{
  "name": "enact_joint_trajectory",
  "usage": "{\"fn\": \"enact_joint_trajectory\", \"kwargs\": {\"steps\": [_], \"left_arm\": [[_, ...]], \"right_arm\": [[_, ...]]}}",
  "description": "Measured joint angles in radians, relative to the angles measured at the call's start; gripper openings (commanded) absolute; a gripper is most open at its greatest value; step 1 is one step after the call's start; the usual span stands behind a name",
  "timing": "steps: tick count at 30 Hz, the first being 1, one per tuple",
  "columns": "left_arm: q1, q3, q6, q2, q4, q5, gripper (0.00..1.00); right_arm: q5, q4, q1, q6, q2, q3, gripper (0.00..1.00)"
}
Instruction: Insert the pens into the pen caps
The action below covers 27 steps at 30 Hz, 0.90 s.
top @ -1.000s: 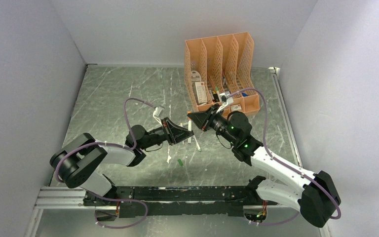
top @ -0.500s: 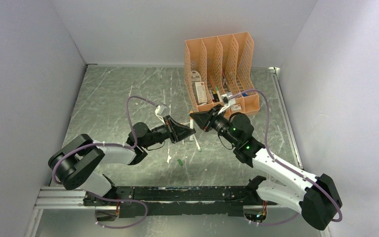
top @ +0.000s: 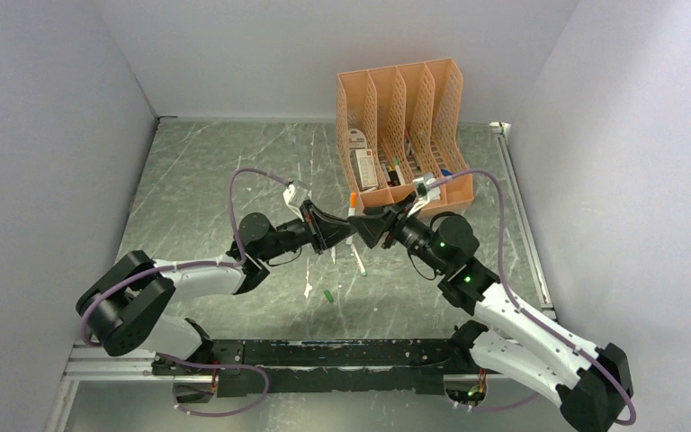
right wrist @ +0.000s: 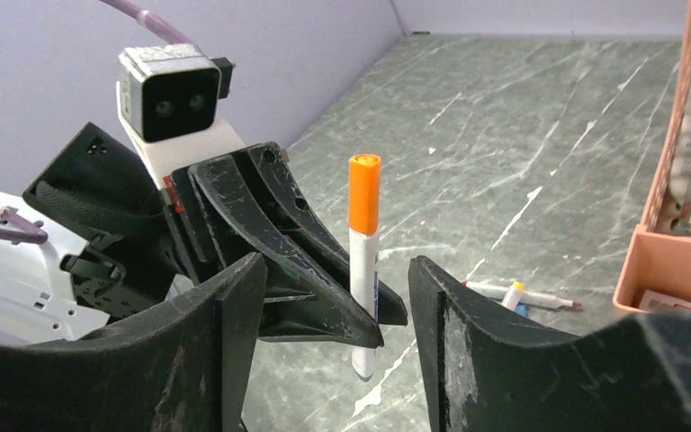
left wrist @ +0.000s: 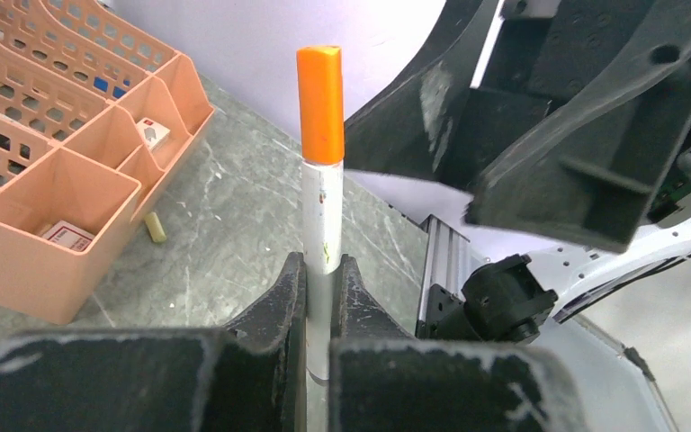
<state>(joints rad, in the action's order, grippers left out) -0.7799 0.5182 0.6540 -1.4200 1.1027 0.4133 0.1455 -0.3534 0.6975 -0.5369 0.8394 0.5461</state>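
Pen (left wrist: 324,225) held upright, cap (left wrist: 320,103) on.
It is clamped in the left tool (left wrist: 322,270); the right tool (right wrist: 335,265) is spread open.

The left arm stretches low from 7 o'clock, its hand (top: 342,229) pointing toward 3 o'clock, jaws clamped on a pen (left wrist: 324,216). The right arm reaches in from 5 o'clock, its hand (top: 365,225) facing 9 o'clock with jaws spread wide, nearly tip to tip with the left.

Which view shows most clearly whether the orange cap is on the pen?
Left wrist: the orange cap stands close and sharp at centre, sitting on the end of the pen, which the left gripper clamps. Right wrist shows the cap smaller and farther off. Top external shows only an orange speck.
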Motion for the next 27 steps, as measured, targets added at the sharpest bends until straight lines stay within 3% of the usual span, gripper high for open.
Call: {"fn": "enact_joint_trajectory", "kwargs": {"steps": [4, 11, 18, 22, 27], "left_arm": [[0.000, 0.026, -0.074, 0.030, -0.082, 0.028, 0.07], [0.010, 0.127, -0.197, 0.032, -0.222, 0.216, 0.07], [0.020, 0.167, -0.246, 0.032, -0.260, 0.394, 0.07], [0.027, 0.175, -0.254, 0.033, -0.263, 0.447, 0.07], [0.040, 0.175, -0.243, 0.029, -0.253, 0.474, 0.07]], "right_arm": [[-0.022, 0.071, -0.004, 0.026, -0.050, 0.038, 0.60], [0.054, 0.150, -0.101, 0.033, -0.007, 0.192, 0.62], [0.296, 0.112, -0.276, 0.015, 0.047, 0.250, 0.58], [0.450, 0.042, -0.315, -0.024, 0.049, 0.240, 0.57], [0.603, -0.053, -0.317, -0.064, 0.039, 0.211, 0.45]]}}
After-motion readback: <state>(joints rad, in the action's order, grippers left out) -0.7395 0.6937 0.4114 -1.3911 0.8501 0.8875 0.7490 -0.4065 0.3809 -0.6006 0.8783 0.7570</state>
